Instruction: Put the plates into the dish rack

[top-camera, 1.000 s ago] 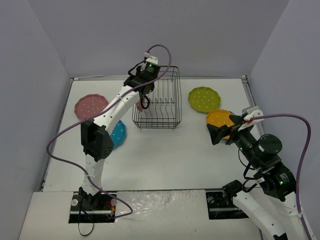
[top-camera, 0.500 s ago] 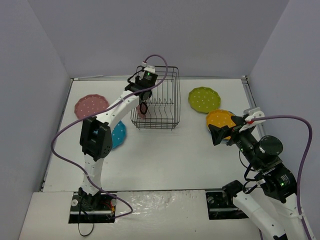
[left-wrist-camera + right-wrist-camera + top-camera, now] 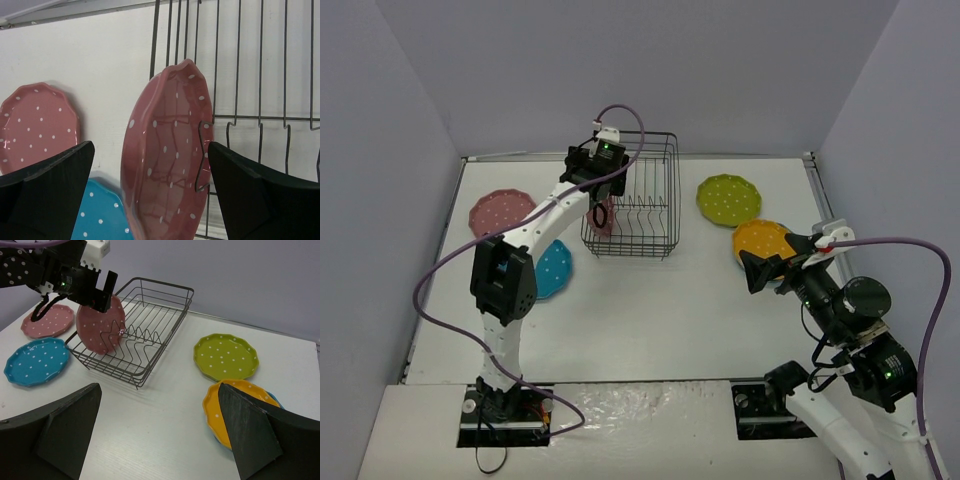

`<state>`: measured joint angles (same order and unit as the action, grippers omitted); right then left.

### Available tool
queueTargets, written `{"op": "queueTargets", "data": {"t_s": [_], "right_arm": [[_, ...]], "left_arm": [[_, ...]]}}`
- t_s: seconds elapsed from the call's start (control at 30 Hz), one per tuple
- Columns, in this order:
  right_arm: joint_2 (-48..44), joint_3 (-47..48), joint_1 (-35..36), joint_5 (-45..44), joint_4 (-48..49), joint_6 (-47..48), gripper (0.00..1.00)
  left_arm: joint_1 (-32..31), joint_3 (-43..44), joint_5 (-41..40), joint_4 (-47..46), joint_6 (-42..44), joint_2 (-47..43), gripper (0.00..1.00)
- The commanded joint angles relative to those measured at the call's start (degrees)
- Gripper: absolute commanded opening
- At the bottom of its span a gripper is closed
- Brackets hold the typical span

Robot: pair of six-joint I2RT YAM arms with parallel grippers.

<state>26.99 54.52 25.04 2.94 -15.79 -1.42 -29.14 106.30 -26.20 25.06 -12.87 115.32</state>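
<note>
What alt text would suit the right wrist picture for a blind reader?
A pink plate stands on edge in a black wire dish rack, the left end effector open over it. A second pink plate, a blue plate, a lime green plate and an orange plate lie around it; the right end effector's open fingers frame the foreground.

The overhead camera looks steeply down from above and behind the arm bases, taking in the whole white desk. The left wrist camera sits very close, facing the upright pink polka-dot plate in the black wire dish rack. The right wrist camera looks low across the desk from farther off. All three share that plate and rack.
</note>
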Motion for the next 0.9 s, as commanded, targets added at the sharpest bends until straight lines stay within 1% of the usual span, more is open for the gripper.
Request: {"op": "queueTargets", "data": {"t_s": [0.0,0.1,0.2,0.27,0.33,0.47,0.53,0.63,0.73,0.87], "right_arm": [[0.3,1.5,-0.3,-0.3,2.6,0.6,1.00],[0.6,2.3,-0.3,0.1,2.6,0.8,1.00],[1.0,2.9,-0.3,0.6,2.6,0.9,1.00],[1.6,3.0,-0.3,1.7,2.5,0.9,1.00],[2.0,3.0,-0.3,2.8,2.7,0.7,1.00],[2.9,2.8,-0.3,4.7,2.6,0.2,1.00],[3.4,2.7,-0.3,5.4,2.7,0.2,1.00],[4.0,2.4,-0.3,6.6,2.8,0.0,1.00],[4.7,2.2,-0.3,8.0,2.9,-0.4,1.00],[5.7,1.9,-0.3,9.2,3.0,-1.0,1.00]], "left_arm": [[0.4,2.6,-1.1,-1.4,-1.6,-9.3,0.97],[0.5,3.4,-3.0,1.7,-4.2,-13.8,0.97],[1.7,0.7,-4.5,4.6,-9.2,-19.7,0.97],[4.6,-5.9,-1.2,5.1,-13.0,-25.5,0.97],[9.2,-12.0,2.1,3.9,-16.4,-32.1,0.97],[18.6,-29.3,10.0,2.5,-20.8,-42.4,0.97],[22.4,-37.4,15.6,1.3,-22.8,-46.3,0.97],[29.7,-46.4,21.2,0.3,-24.7,-50.2,0.96],[35.1,-51.4,23.3,0.1,-25.0,-51.4,0.92],[38.3,-57.3,24.8,-0.7,-26.5,-50.8,0.86]]}}
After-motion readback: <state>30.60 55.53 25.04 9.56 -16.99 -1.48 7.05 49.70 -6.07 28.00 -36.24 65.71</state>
